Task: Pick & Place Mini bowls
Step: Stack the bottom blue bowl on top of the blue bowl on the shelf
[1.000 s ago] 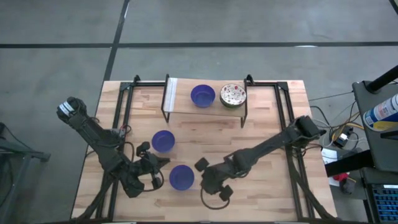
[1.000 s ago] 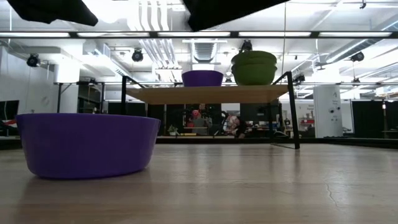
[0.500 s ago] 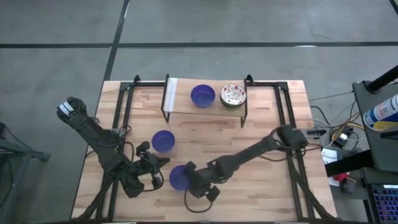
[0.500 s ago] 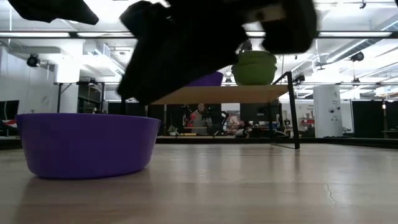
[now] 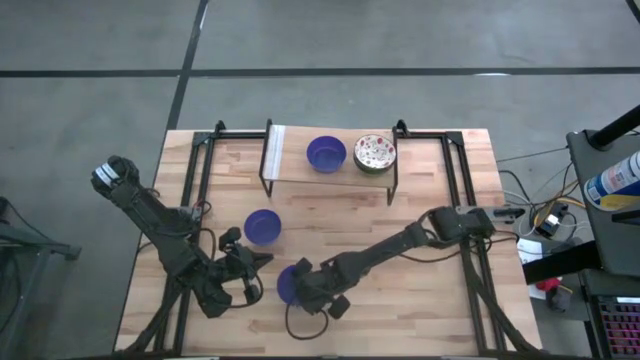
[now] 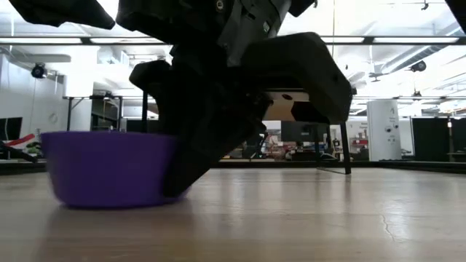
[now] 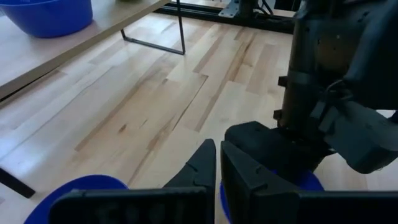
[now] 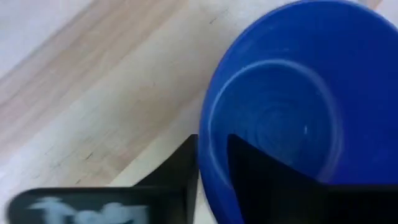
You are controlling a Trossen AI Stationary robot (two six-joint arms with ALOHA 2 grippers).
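Observation:
A deep blue mini bowl (image 5: 287, 284) sits on its base near the table's near edge, seen large in the low view (image 6: 102, 171). My right gripper (image 8: 211, 140) is closing on it, reaching in from the right (image 5: 303, 290). A second blue bowl (image 5: 263, 226) stands on the table farther back. On the shelf rest a third blue bowl (image 5: 326, 153) and a stack of speckled bowls (image 5: 374, 153). My left gripper (image 7: 217, 149) is shut and waits just left of the near bowl (image 5: 255, 262). My right gripper straddles the blue bowl's rim (image 8: 208, 121), one finger (image 8: 249, 165) inside the bowl and one (image 8: 186, 165) outside its wall. The fingers come from above, slanting down from the table's right. The bowl sits upright with its base on the table (image 6: 109, 205).
A low wooden shelf on black legs (image 5: 330, 172) stands at the table's far middle. Black frame rails (image 5: 195, 175) run along both sides of the table. Bare wood lies to the right of the near bowl (image 5: 420, 300).
My right gripper has travelled toward the table's left, come down onto the near blue bowl and set its fingers either side of its rim. In the low view the bowl has slid a little along the table. The left arm has kept still.

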